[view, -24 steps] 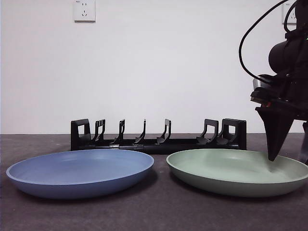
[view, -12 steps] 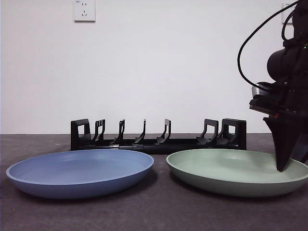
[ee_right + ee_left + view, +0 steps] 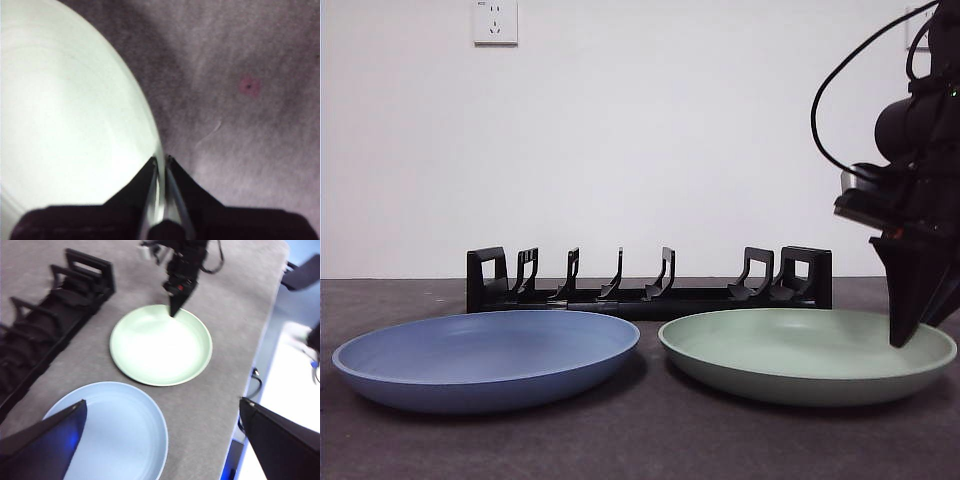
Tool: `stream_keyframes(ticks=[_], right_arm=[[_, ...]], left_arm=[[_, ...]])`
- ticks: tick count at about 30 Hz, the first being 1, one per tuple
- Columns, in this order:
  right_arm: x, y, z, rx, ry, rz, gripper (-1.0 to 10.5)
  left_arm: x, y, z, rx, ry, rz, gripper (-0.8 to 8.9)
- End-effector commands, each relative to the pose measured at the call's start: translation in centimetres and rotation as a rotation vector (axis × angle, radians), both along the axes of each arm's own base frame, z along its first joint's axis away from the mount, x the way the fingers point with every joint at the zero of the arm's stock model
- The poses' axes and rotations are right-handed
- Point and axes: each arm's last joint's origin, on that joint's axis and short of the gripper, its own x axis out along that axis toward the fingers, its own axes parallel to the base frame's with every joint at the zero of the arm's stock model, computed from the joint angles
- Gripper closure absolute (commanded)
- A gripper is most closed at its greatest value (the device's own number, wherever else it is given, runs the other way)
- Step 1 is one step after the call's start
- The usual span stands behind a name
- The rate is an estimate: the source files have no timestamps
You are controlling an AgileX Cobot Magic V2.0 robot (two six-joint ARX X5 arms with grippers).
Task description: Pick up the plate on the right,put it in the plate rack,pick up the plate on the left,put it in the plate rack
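The green plate (image 3: 790, 352) lies on the right of the dark table, in front of the black plate rack (image 3: 650, 291). My right gripper (image 3: 903, 338) comes down from above at the plate's right rim. In the right wrist view its jaws (image 3: 161, 159) are shut on that rim of the green plate (image 3: 65, 115). The blue plate (image 3: 485, 356) lies flat on the left. High above the table, my left gripper (image 3: 162, 401) is open and holds nothing. From there I see the blue plate (image 3: 117, 430), the green plate (image 3: 160, 347), the rack (image 3: 45, 330) and the right gripper (image 3: 173, 313).
The rack's curved prongs hold nothing. A wall socket (image 3: 496, 22) sits high on the white wall behind. The table's edge (image 3: 260, 340) runs close beyond the green plate, and the right arm's cable (image 3: 830, 90) loops above it.
My right gripper has closed on the green plate's right rim. The green plate has shifted slightly to the left.
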Motion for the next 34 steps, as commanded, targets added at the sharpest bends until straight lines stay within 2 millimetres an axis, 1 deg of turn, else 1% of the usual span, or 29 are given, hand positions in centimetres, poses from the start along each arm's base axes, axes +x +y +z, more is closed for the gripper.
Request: stream_keyframes(ticks=[1,3,6,8,11,14,16,20,24,27,30,34], right_arm=[[-0.1,-0.3,2.1,-0.017,-0.040,-0.008,9.6],[-0.3,-0.3,4.3,-0.016,-0.078,0.008,9.6],[-0.5,-0.3,8.3,-0.007,-0.150,0.010,9.6],[-0.9,-0.4,11.1,0.000,-0.205,0.010,9.6],[-1.5,-0.3,14.5,0.046,-0.262,0.020,9.6],[-2.0,-0.2,16.9,0.115,-0.290,0.033,9.6],[-2.3,-0.2,18.0,0.133,-0.293,0.038,9.6],[-2.8,0.0,19.2,0.140,-0.284,0.043,9.6],[-3.1,0.8,19.3,0.160,-0.262,0.060,9.6],[-3.3,1.7,19.3,0.165,-0.258,0.084,9.6],[-3.5,2.7,19.3,0.170,-0.255,0.118,9.6],[-3.8,3.6,19.3,0.177,-0.247,0.137,9.6]], left_arm=[[0.1,-0.6,-0.1,0.024,-0.044,-0.062,1.26],[0.1,-1.1,-0.2,0.029,-0.063,-0.090,1.26],[0.1,-1.9,-0.1,0.039,-0.123,-0.136,1.26],[0.0,-2.6,0.1,0.052,-0.189,-0.177,1.26],[0.0,-3.6,0.2,0.098,-0.311,-0.231,1.26],[-0.1,-4.7,0.2,0.184,-0.444,-0.265,1.26],[-0.2,-5.5,0.1,0.245,-0.513,-0.271,1.26],[-0.1,-7.5,-0.6,0.380,-0.621,-0.297,1.26],[0.0,-9.4,-1.6,0.488,-0.673,-0.304,1.27],[0.1,-10.6,-2.2,0.535,-0.704,-0.300,1.33],[0.1,-11.5,-2.6,0.573,-0.736,-0.310,2.23],[0.2,-12.1,-3.2,0.592,-0.732,-0.340,2.30]])
